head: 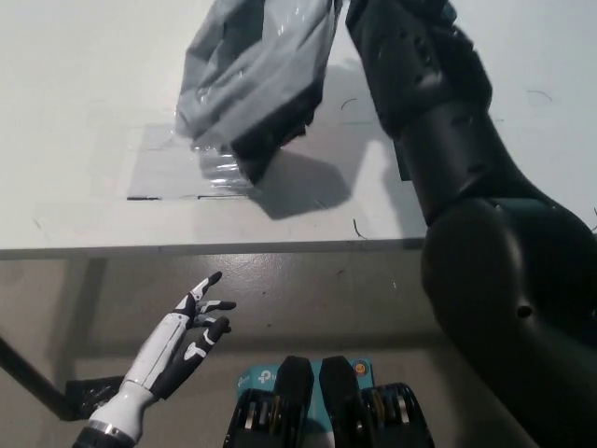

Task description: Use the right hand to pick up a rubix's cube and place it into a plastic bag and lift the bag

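Right hand itself out of sight past the top edge, grip cannot be told; black right arm [466, 187] reaches up over the desk [75, 75]. Plastic bag [252, 75] hangs beside it, long axis slanting from upper right to lower left, its low end black. Left hand [191, 327] rests below the desk edge, fingers spread, holding nothing.

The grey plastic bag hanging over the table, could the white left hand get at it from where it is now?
Probably not. The white left hand rests open below the white table's front edge, well short of the grey plastic bag, which hangs at the black right arm.
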Motion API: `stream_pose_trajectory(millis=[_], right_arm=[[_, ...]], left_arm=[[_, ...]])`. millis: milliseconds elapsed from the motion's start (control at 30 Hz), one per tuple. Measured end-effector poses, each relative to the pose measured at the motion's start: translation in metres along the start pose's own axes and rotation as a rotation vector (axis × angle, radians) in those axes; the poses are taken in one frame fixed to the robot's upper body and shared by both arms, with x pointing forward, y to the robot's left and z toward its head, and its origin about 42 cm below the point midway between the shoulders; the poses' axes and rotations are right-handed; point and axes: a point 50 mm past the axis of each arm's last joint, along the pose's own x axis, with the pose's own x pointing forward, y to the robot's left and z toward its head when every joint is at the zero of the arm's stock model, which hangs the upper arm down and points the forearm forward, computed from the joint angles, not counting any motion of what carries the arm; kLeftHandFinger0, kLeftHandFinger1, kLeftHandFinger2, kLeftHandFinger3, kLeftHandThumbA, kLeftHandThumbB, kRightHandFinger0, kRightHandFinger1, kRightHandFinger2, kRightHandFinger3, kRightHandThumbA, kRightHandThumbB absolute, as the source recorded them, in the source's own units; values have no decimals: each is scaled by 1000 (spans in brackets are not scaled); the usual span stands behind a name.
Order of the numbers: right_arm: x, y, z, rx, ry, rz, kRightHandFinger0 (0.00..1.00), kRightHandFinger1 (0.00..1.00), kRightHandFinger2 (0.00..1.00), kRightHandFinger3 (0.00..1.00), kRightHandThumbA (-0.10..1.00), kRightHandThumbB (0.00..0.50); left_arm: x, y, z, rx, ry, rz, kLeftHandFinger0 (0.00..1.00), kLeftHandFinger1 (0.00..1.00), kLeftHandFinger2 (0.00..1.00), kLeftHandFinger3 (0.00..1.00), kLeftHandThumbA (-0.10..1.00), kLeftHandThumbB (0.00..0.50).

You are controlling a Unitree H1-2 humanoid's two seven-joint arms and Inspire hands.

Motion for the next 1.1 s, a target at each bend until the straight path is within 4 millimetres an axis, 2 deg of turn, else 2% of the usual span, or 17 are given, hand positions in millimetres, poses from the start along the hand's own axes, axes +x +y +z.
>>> stream_pose_trajectory(millis=[33, 67, 167, 200, 367, 500, 533, 700, 733, 767, 800, 833, 867, 900, 933, 967, 1100], right_arm=[[0, -1, -2, -2, 0, -2, 0, 158, 737, 542, -100, 96], [1, -5, -12, -9, 11, -10, 0, 174, 756, 824, -100, 104], [1, -16, -29, -8, 20, -27, 0, 247, 820, 846, -100, 79], [1, -22, -35, -5, 19, -37, 0, 332, 838, 958, -100, 69], [1, -51, -58, -22, 27, -80, 14, 398, 832, 912, -100, 109], [0, -93, -71, -98, 39, -135, 0, 395, 842, 861, -100, 82], [0, -98, -72, -113, 38, -141, 45, 444, 816, 771, -100, 128], [-4, -147, -80, -408, 35, -183, 46, 421, 795, 792, -100, 194], [-5, -154, -80, -465, 37, -190, 326, 588, 807, 800, -100, 200], [-6, -159, -80, -510, 39, -194, 384, 579, 762, 810, -77, 228], [-7, -168, -80, -594, 42, -203, 346, 512, 668, 781, -34, 244], [-7, -172, -80, -636, 43, -206, 279, 461, 668, 871, 3, 250], [-8, -176, -80, -684, 45, -209, 440, 696, 936, 1000, 190, 284], [-8, -181, -79, -760, 47, -213, 475, 685, 896, 1000, 262, 290], [-8, -183, -78, -792, 48, -214, 615, 870, 1000, 1000, 317, 325], [-8, -187, -75, -866, 51, -212, 946, 1000, 1000, 1000, 369, 338], [-8, -194, -67, -1043, 53, -203, 1000, 1000, 1000, 1000, 476, 395]], left_arm=[[0, 0, 0, 1, 0, 0, 752, 626, 785, 1000, 954, 66], [0, 0, 1, 3, -3, -1, 760, 626, 784, 1000, 958, 75], [0, 0, 4, 8, -12, -2, 792, 627, 763, 1000, 970, 87], [-1, -1, 5, 10, -16, -3, 795, 627, 759, 1000, 971, 89], [-7, -5, 2, 8, -3, -14, 757, 623, 743, 1000, 938, 104], [-9, -6, 1, 13, 3, -17, 726, 622, 758, 1000, 926, 97], [-9, -6, 1, 13, 3, -18, 712, 619, 759, 1000, 916, 100], [-9, -6, 1, 19, 4, -18, 696, 614, 752, 1000, 916, 104], [-9, -6, 1, 19, 5, -18, 692, 612, 747, 1000, 920, 109], [-9, -6, 1, 20, 5, -19, 692, 611, 745, 1000, 921, 109], [-9, -6, 1, 21, 6, -19, 691, 611, 744, 1000, 919, 104], [-9, -6, 1, 21, 6, -19, 686, 605, 738, 1000, 916, 106], [-9, -6, 0, 22, 6, -19, 681, 603, 737, 1000, 914, 104], [-9, -6, 0, 23, 7, -20, 681, 603, 737, 1000, 913, 103], [-9, -6, 0, 24, 8, -20, 682, 606, 738, 1000, 910, 101], [-9, -6, 0, 24, 9, -20, 681, 606, 738, 1000, 907, 101], [-9, -6, 0, 24, 9, -20, 666, 600, 735, 1000, 892, 94]])
